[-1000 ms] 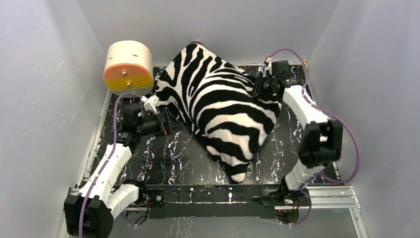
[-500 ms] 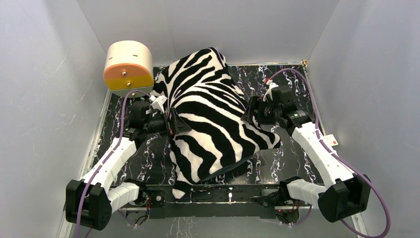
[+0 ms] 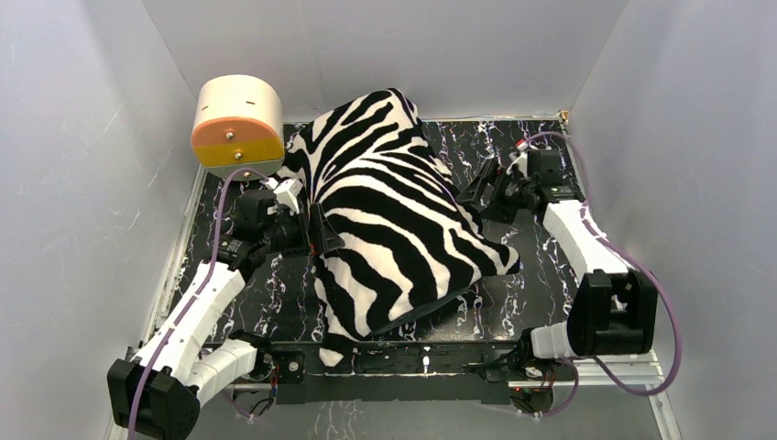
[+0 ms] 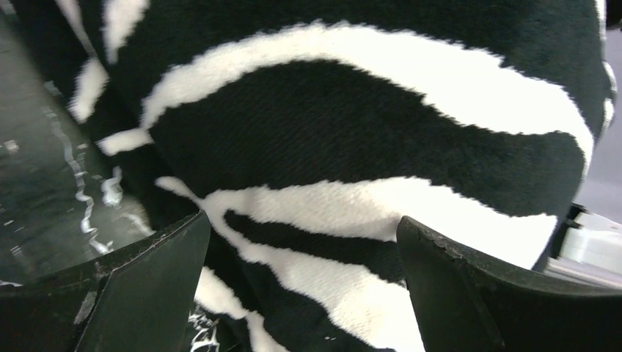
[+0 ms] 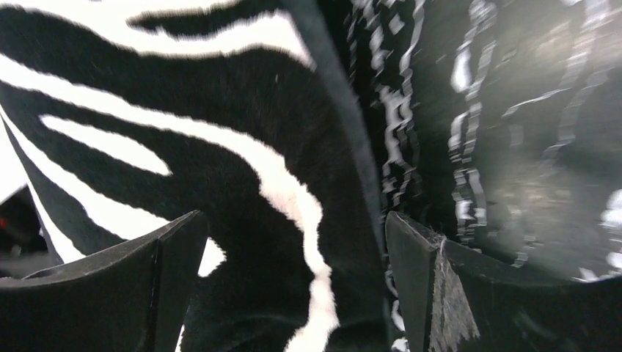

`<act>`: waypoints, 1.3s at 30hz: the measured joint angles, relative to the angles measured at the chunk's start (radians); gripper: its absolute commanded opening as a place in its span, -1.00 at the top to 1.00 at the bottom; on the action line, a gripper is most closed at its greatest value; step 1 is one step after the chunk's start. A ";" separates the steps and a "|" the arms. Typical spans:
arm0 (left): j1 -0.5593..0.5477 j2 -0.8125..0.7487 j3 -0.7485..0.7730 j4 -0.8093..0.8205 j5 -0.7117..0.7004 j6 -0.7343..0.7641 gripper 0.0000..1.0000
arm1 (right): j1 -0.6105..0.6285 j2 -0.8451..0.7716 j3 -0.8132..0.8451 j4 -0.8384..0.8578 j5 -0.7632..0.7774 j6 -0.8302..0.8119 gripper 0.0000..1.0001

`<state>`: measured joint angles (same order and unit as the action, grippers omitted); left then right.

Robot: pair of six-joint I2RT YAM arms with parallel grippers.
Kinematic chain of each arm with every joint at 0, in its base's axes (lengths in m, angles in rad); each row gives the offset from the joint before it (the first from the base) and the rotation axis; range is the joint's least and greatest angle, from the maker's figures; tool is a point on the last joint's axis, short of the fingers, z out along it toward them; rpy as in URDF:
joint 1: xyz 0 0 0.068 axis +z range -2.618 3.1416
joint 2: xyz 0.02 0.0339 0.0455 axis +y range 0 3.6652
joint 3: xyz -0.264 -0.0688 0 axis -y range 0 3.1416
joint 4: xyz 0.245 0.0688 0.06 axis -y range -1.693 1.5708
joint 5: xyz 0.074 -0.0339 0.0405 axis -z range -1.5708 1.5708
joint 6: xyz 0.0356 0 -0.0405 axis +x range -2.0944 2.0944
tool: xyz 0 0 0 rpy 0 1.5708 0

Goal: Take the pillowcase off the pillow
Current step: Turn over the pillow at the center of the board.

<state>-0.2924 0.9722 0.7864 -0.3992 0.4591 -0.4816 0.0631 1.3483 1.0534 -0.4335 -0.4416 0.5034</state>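
Pillowcase (image 3: 394, 211), zebra-striped, plump, rumpled; left and right jaws both wide apart.

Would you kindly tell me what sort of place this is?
Probably a robot test cell: plain white walls box in a black marbled table, with a left arm and right arm bolted at its edge.

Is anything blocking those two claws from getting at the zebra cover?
Nothing visible. The left gripper and right gripper are open on either side of the pillowcase; the cream-and-orange cylinder sits aside at the far left.
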 measured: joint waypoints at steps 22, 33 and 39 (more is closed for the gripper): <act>-0.025 0.055 -0.103 0.094 0.103 -0.061 -0.93 | 0.152 -0.195 -0.184 0.242 -0.111 0.220 1.00; -0.216 0.376 0.086 0.220 0.070 -0.086 -0.91 | 0.144 -0.350 -0.028 0.061 0.007 0.191 1.00; -0.337 0.545 0.169 0.342 0.016 -0.121 -0.94 | 0.140 -0.351 0.130 0.039 -0.031 0.144 1.00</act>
<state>-0.6296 1.5169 0.9554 -0.0574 0.4747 -0.6025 0.2031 0.9977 1.1831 -0.3943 -0.4728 0.6472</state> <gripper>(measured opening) 0.969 0.058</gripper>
